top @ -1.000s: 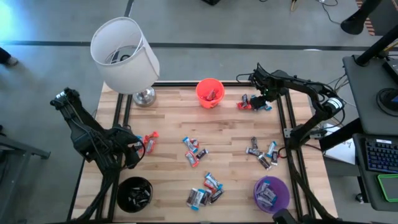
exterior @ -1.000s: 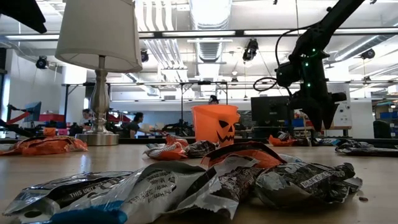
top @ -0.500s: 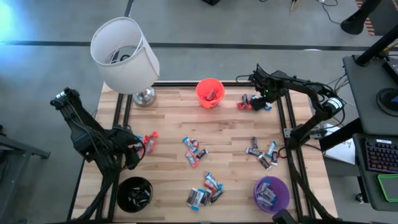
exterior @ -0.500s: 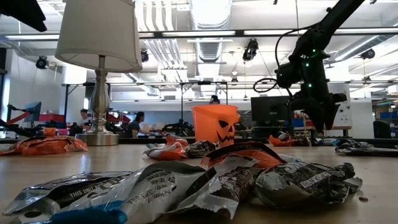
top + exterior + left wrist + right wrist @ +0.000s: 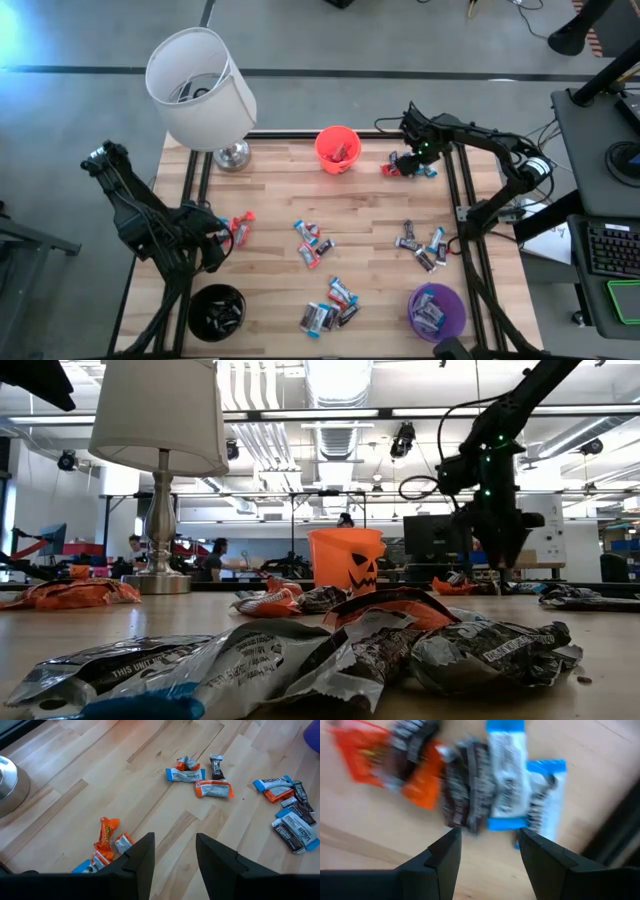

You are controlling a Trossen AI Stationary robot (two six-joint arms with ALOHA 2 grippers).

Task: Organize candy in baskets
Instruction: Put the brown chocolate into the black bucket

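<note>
Wrapped candy lies in small piles on the wooden table. One pile [image 5: 405,165] at the far right shows orange, dark brown and blue-white wrappers [image 5: 507,780]. My right gripper [image 5: 417,152] hangs open just above this pile, fingers pointing down [image 5: 487,855], touching nothing. My left gripper [image 5: 214,244] waits open near the left edge [image 5: 175,862], beside a small orange and blue pile [image 5: 106,834]. The orange basket [image 5: 338,148] stands at the far middle, the black basket [image 5: 216,312] near left, and the purple basket [image 5: 437,310] near right. All three hold candy.
A white-shaded lamp [image 5: 200,88] stands on its metal foot at the far left corner. More candy piles lie at centre [image 5: 310,243], at the right [image 5: 423,247] and near the front [image 5: 330,305]. Dark frame rails run along the table's left and right edges.
My right gripper has tipped a little over the far-right candy pile. Its fingers have swung slightly toward the table's left, and it stays open. The candy has not moved.
</note>
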